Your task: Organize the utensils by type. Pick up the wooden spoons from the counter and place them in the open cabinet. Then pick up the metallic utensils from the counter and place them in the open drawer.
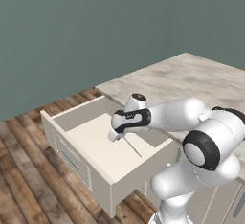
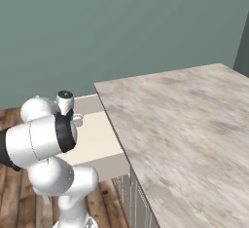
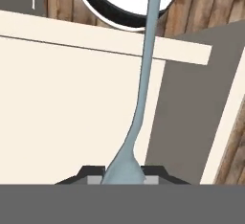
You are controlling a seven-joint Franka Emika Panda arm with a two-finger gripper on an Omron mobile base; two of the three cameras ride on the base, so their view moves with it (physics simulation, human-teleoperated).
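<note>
Grey-green wall and brown wooden plank floor form the backdrop of a rendered kitchen. At the left of the left base view, a wide shallow open drawer with a cream interior and grey panelled front stands pulled out from below a beige-grey marbled stone counter. Moving right, the white arm reaches out over the drawer, and its two-finger gripper hangs just above the cream floor, pinching a slim grey metal spoon whose free end slants down toward the drawer's front right part. In the hand view the dark fingertips clamp the spoon's broader end at the bottom, and the thin handle runs away up the picture over the drawer floor. Whether the far tip touches the floor cannot be told. Further right, the counter spreads bare in the right base view. This looks like the release step for the metal utensil. Judged from here, the risk is that the spoon, held by one end and angled, could swing or skid on release and fetch up against the drawer wall, or snag there if the hand lowers further.
</note>
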